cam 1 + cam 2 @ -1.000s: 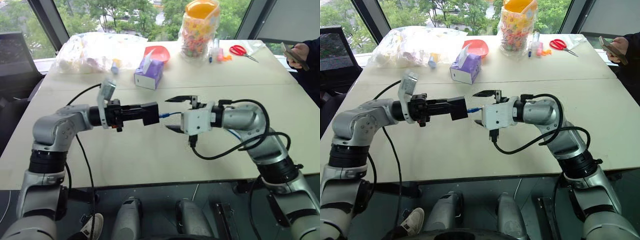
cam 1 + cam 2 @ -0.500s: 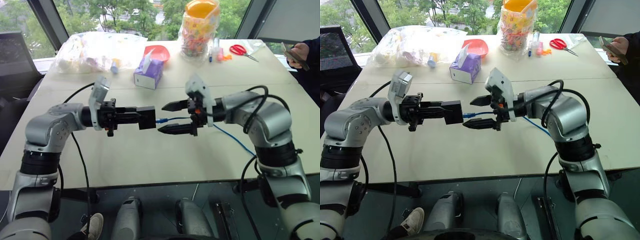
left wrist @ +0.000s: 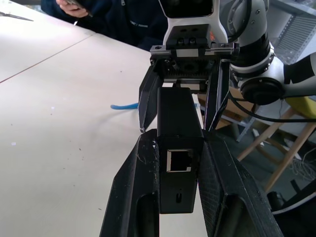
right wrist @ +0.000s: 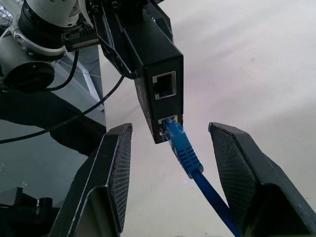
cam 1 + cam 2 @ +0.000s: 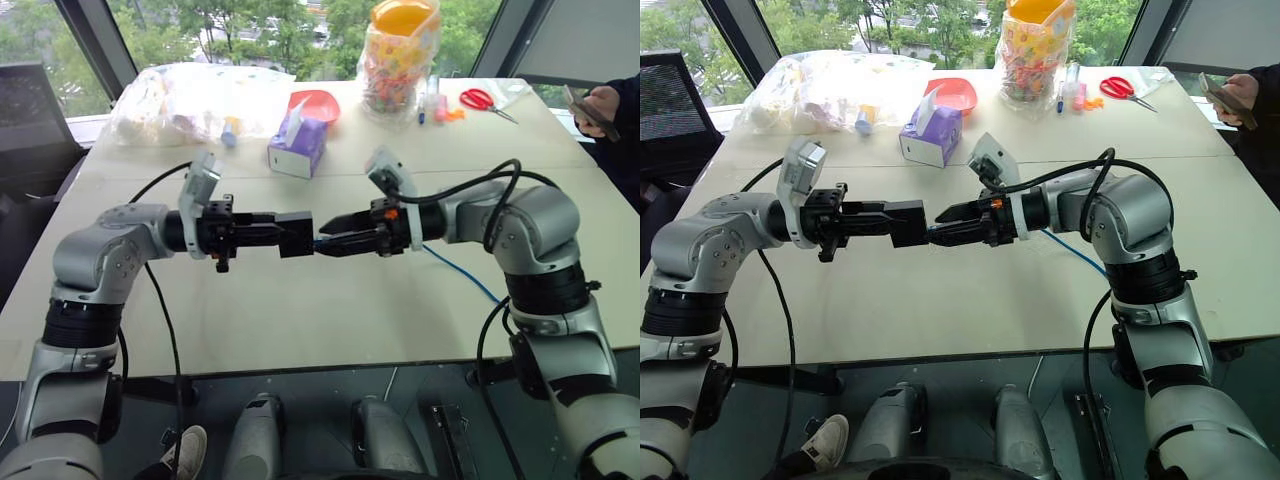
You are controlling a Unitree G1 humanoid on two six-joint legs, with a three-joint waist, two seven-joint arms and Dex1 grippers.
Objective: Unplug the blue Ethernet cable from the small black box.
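Holding the small black box (image 4: pixel 158 84) above the surface (image 5: pixel 300 320), your left gripper (image 5: pixel 290 234) has its 2 fingers (image 3: pixel 131 197) pinching the box's sides. The blue Ethernet cable (image 4: pixel 185 153) is plugged into the box's lower port. Your right gripper (image 4: pixel 170 173) faces it, fingers (image 4: pixel 116 177) spread either side of the plug, not touching it. The cable trails to the surface behind.

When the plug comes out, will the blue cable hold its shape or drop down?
The blue cable probably flops: it is thin and already trails loosely onto the table. Only the short plug end, still in the black box, looks stiff.
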